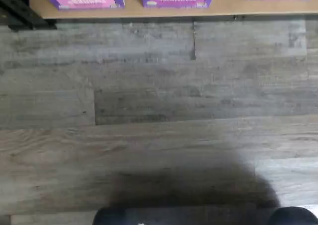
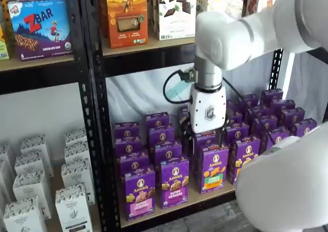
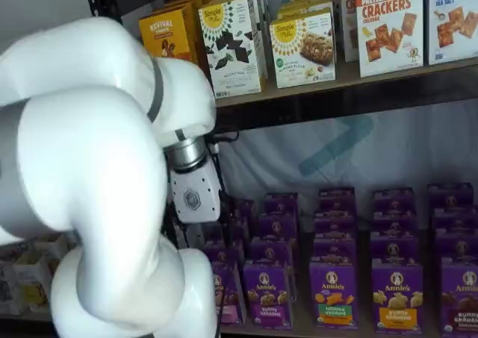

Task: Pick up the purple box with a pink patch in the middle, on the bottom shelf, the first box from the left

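Gripper (image 2: 207,134) hangs above middle rows, fingers poorly seen, probably wide open, holding nothing. Purple box (image 2: 139,192) sits front-left on bottom shelf (image 2: 179,205); risk: descending onto purple-banded neighbour (image 2: 175,183) beside it.

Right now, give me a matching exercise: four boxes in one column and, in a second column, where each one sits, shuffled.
1. purple carton with pink band
2. purple carton with green-orange patch
3. blue Z Bar box
4. orange box

a. upper shelf, above the purple cartons
b. bottom shelf, front row's left end
c. neighbouring rack on the left
d. bottom shelf, front row, further right

Pairs: 1-b, 2-d, 3-c, 4-a.
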